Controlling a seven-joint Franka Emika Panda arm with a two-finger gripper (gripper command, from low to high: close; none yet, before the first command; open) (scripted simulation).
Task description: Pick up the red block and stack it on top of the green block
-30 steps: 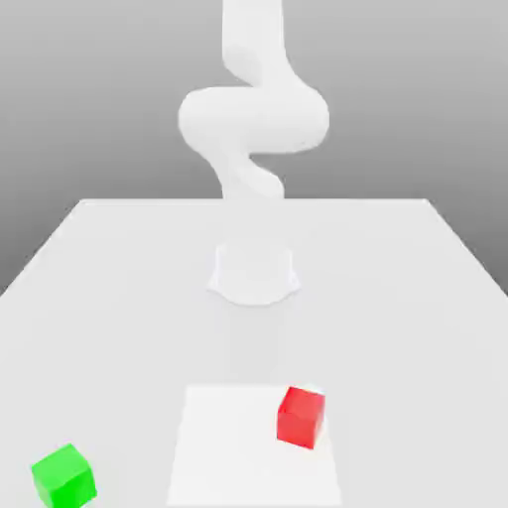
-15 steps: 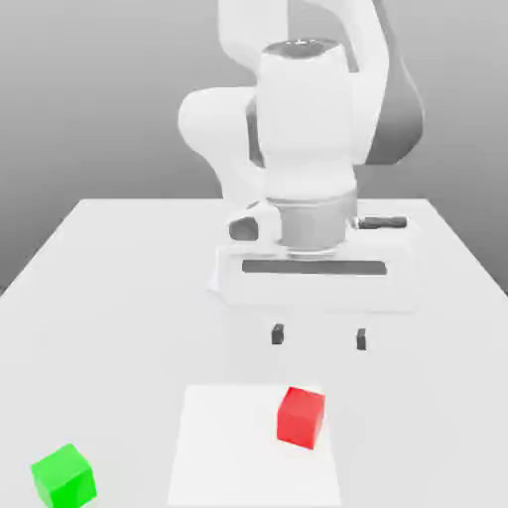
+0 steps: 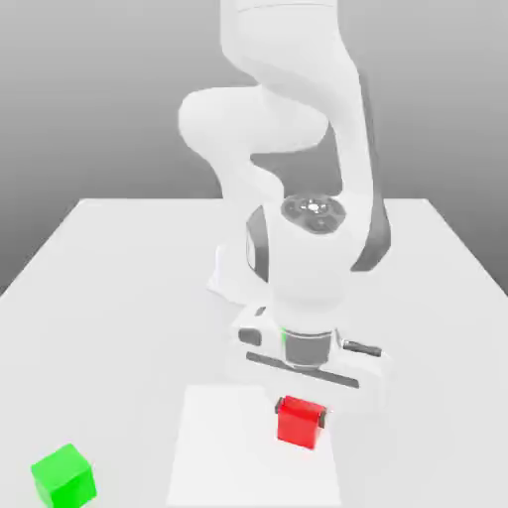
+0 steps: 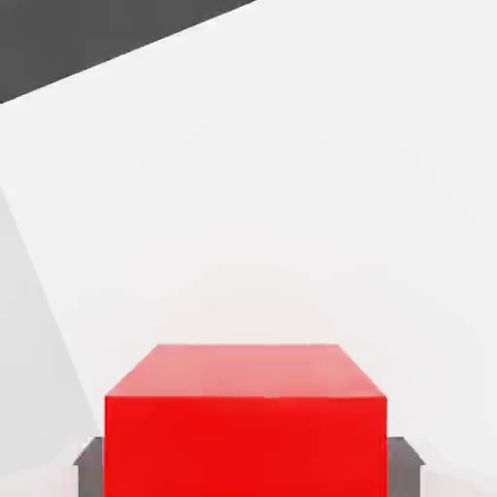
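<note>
The red block (image 3: 298, 425) sits on the white table near the front, on a paler square patch (image 3: 223, 446). My gripper (image 3: 300, 411) has come down over it, and its dark fingertips (image 3: 323, 418) press against the block's two sides, so it is shut on the block. The hand view looks straight at the red block (image 4: 246, 422), with a grey finger pad (image 4: 89, 458) touching each side. The green block (image 3: 63, 476) rests on the table at the exterior view's front left, well apart from the gripper.
The arm's white base (image 3: 233, 273) stands at the middle of the table (image 3: 119, 288) behind the gripper. Bare table surface lies between the red and green blocks.
The hand dropped from above the table down onto the red block, and the fingers went from wide apart to shut against its sides. Neither block has moved.
</note>
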